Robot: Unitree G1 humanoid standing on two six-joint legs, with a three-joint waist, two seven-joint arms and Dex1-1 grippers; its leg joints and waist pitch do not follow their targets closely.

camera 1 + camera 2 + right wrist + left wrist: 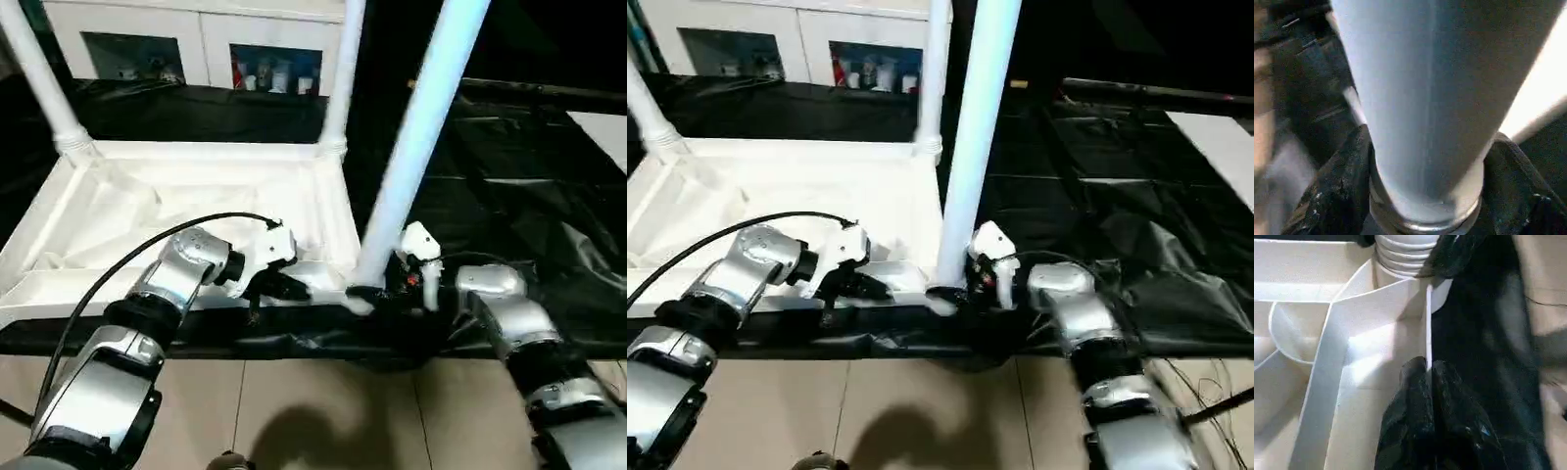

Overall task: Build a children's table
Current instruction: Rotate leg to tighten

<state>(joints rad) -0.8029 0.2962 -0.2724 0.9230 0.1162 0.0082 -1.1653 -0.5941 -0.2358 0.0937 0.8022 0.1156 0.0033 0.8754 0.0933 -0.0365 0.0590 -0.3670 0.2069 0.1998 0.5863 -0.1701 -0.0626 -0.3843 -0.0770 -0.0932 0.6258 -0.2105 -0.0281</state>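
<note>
The white tabletop lies underside up on the black sheet, its ribs showing. Two white legs stand in its far corner sockets. A third leg rises tilted from the near right corner. My right gripper is shut on that leg's base, with a black finger pressed against each side of the tube. My left gripper is at the tabletop's near rim, shut on the thin white wall. The ribbed socket end lies just beyond it.
The black-sheeted worktable stretches off to the right, with a flat white board at its far right edge. A white cabinet stands behind. A black cable arcs over my left forearm. Tiled floor lies below the table's near edge.
</note>
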